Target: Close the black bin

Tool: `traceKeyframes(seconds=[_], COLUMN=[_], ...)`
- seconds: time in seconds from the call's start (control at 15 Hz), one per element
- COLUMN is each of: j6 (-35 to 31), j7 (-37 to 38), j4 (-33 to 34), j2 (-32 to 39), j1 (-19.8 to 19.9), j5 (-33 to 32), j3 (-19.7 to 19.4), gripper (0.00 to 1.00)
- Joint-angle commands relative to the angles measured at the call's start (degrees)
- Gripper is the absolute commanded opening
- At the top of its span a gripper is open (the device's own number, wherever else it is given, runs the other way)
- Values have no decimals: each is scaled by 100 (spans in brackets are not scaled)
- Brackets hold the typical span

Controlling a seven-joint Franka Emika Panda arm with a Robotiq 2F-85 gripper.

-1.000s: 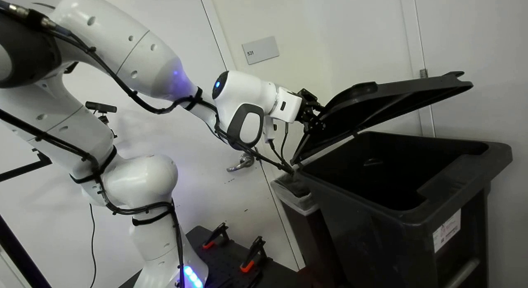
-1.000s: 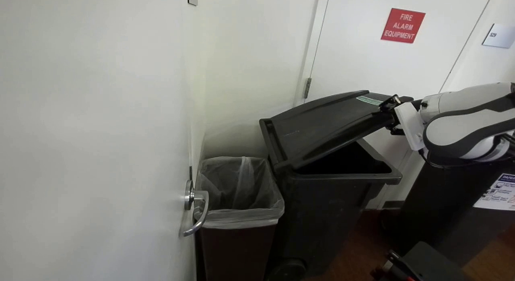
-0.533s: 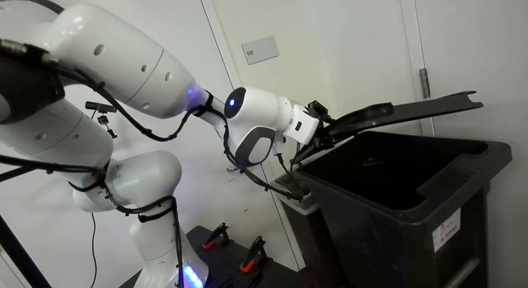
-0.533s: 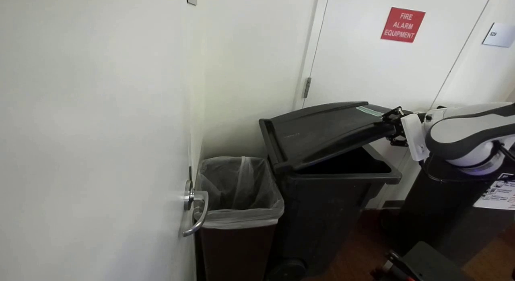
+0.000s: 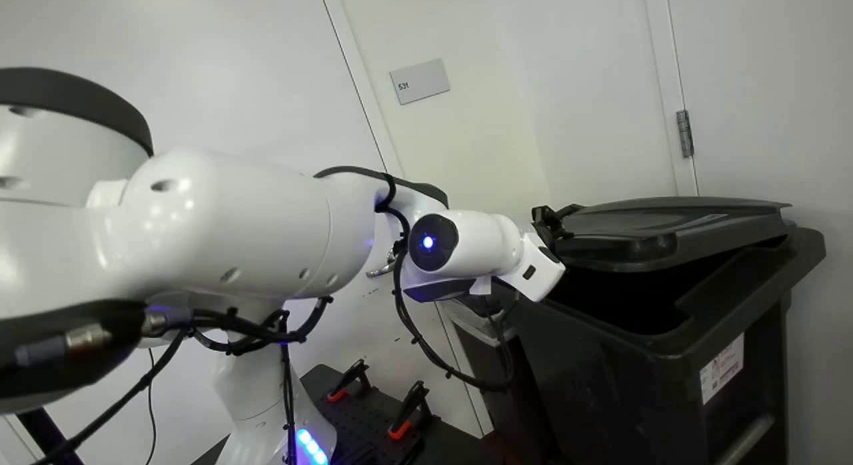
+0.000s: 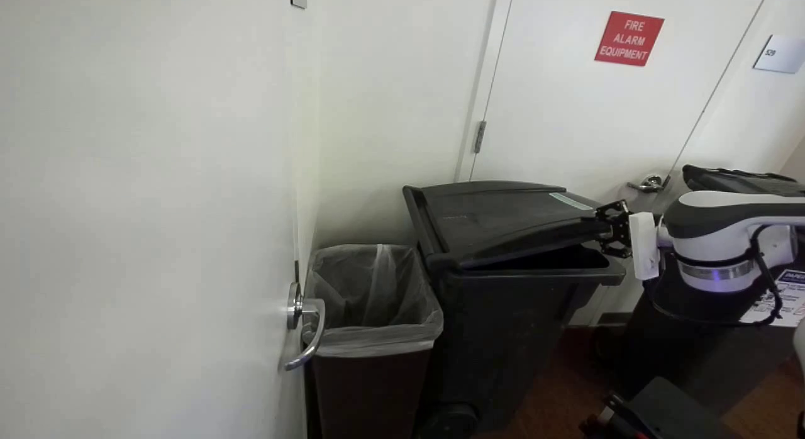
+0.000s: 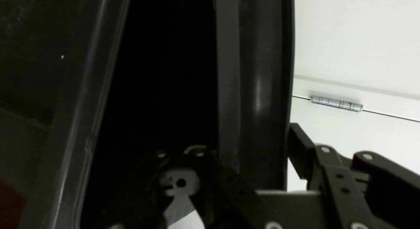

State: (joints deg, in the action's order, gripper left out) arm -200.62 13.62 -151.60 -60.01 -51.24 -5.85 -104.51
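One white robot arm [image 5: 233, 232]: stretched in from nine o'clock in an exterior view, bent at several joints.
Black bin [image 5: 620, 385]: stood at four o'clock in an exterior view, showing part of a dark mouth [image 5: 626, 305].
Dark container [image 6: 698, 348]: stood at four o'clock in an exterior view, partly hidden behind the arm, with a white printed sheet [image 6: 791, 300] on the front.
Brown waste container [image 6: 371, 388]: stood just beside the black bin, at nine o'clock from it in an exterior view, and held a translucent liner [image 6: 380, 341].
Lid [image 6: 490, 216]: sloped above the mouth in both exterior views; stood raised off the rim [image 6: 534, 277], with the gap widening toward three o'clock in an exterior view.
Gripper [image 6: 602, 227]: met the lid's edge at three o'clock in an exterior view.
Jaws: stood either side of that edge, fingers [image 7: 302, 152] showing at four and seven o'clock in the wrist view; could not tell whether clenched on the lid or loose around it.
Red sign [image 6: 629, 39]: hung toward two o'clock in an exterior view, lettered "FIRE ALARM EQUIPMENT".
White sticker [image 5: 722, 372]: clung to the black bin's front at four o'clock.
Green label [image 6: 571, 200]: lay on the lid, toward three o'clock in an exterior view.
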Motion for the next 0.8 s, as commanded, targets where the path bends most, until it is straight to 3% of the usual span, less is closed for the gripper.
traceKeyframes(seconds=[0.0, 0.4, 0.73], j6=[211, 200, 194], j7=[-655, -982, -1277], j4=[-163, -98, 2], j2=[118, -191, -619], j1=[-21, -3, -126], j5=[579, 865, 765], j3=[-463, -469, -769], gripper=[22, 22, 22])
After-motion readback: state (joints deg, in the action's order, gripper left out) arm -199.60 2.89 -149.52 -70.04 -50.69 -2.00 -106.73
